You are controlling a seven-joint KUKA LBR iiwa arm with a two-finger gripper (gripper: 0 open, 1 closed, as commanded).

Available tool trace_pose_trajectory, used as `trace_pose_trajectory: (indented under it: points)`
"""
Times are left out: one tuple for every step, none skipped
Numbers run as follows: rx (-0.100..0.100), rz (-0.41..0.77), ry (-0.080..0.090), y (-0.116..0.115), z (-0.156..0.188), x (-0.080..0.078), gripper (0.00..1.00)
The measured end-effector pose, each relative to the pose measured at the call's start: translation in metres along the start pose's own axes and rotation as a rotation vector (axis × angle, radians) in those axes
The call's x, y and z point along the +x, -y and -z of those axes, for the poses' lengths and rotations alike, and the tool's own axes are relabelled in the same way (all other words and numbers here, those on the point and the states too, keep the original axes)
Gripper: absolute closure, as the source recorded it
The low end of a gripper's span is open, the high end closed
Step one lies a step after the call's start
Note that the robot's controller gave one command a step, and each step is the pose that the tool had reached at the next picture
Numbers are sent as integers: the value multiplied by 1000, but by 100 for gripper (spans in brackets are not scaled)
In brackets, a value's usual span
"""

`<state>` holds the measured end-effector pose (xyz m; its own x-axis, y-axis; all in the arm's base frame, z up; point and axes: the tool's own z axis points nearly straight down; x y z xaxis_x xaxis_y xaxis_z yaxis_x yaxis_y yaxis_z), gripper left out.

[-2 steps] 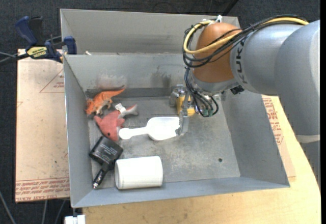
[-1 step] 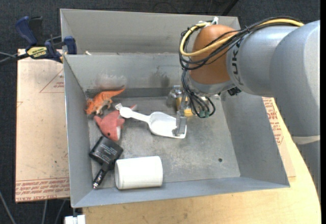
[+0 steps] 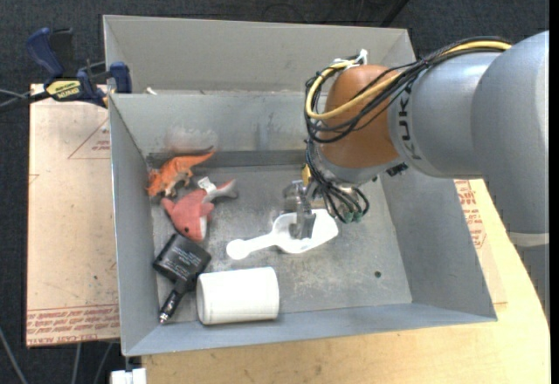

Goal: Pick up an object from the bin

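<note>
In the camera view the arm reaches in from the right and its gripper (image 3: 302, 225) is low over the middle of the grey metal bin (image 3: 395, 238). It sits down on the bowl end of a white plastic measuring scoop (image 3: 278, 240), whose handle points left and slightly nearer. The tip appears to touch the scoop's bowl. Whether the gripper is parted or closed, and whether it has the scoop in its grasp, I cannot tell from this angle.

The other things lie well to the left:
- an orange toy dinosaur (image 3: 179, 171) against the far-left wall
- a pink soft fish-shaped toy (image 3: 190, 213) just nearer than it
- a black plug-in charger (image 3: 181, 263) in the near-left corner
- a white plastic cylinder (image 3: 238, 295) lying on its side beside the charger

The step in hand looks like the grasp itself, at the bottom of the reach. Next would be a firm closing on the bowl's rim, then a straight lift; the thin, slippery plastic may well tip or slide out.
</note>
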<state>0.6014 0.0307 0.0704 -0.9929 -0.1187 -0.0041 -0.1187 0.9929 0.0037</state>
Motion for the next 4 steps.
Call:
trace_pose_trajectory:
  points:
    - [0,0,0,0,0,0,100]
    - [-1,15,3,-7,102,16,100]
    - [-1,15,3,-7,102,16,100]
    - [-1,46,7,-9,218,4,100]
